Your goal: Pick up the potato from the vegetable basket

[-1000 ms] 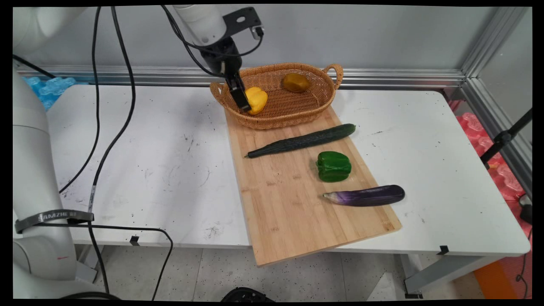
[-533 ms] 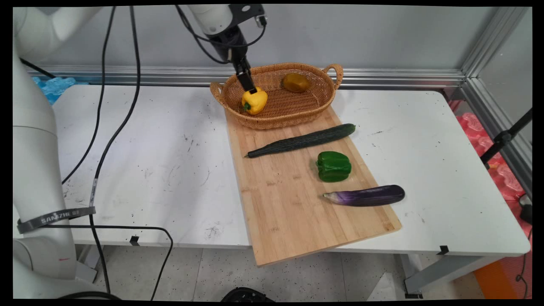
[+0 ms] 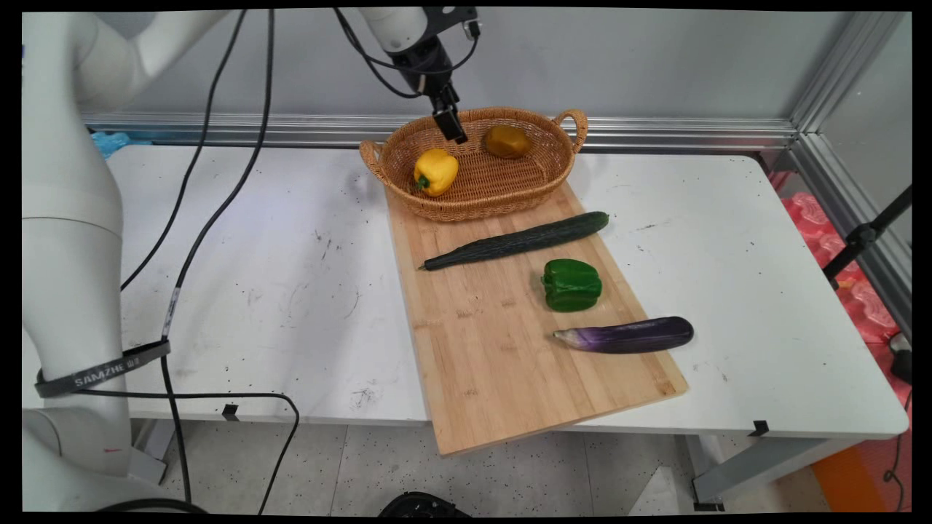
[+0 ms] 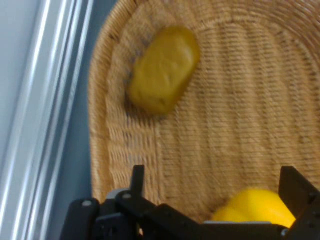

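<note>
Hovering gripper (image 3: 453,131) spread apart, empty, over basket (image 3: 510,196); risks clipping the wicker rim or nudging yellow pepper (image 3: 435,172) (potato (image 3: 507,141) nearby) if swung low.

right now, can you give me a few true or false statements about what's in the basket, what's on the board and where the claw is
1. The yellow pepper lies in the wicker basket. True.
2. The claw grips the yellow pepper. False: it hangs above the basket, apart from the pepper and holding nothing.
3. A brownish potato shares the basket with the pepper. True.
4. The green pepper sits in the basket. False: it rests on the wooden cutting board.
5. The cucumber lies on the board between the basket and the green pepper. True.
6. The eggplant lies at the board's left edge. False: it lies at the right edge.
</note>
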Controlling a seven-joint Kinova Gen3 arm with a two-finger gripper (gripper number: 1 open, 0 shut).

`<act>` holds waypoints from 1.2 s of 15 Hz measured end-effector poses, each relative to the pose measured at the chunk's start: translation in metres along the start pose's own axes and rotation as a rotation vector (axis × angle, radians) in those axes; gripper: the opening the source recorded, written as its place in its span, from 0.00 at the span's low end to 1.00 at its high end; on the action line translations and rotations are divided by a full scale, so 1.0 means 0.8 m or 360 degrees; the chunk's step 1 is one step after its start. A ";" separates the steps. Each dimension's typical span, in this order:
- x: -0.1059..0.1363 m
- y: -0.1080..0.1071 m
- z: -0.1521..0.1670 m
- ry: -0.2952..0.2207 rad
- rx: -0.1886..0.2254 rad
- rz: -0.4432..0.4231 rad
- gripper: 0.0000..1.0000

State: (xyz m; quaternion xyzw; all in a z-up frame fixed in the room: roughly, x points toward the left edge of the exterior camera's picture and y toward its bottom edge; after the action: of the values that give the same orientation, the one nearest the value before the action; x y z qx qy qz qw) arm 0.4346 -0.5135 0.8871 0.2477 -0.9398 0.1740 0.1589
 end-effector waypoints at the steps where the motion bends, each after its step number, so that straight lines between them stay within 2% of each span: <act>1: 0.003 -0.006 0.007 0.0015 -0.0004 0.0019 1.00; 9: 0.026 -0.038 0.072 0.0138 -0.0069 0.0145 1.00; 18: 0.032 -0.053 0.122 0.0233 -0.0068 0.0186 1.00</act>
State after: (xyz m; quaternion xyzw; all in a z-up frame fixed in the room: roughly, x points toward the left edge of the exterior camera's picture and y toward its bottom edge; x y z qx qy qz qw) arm 0.4145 -0.5982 0.8207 0.1755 -0.9420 0.1805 0.2220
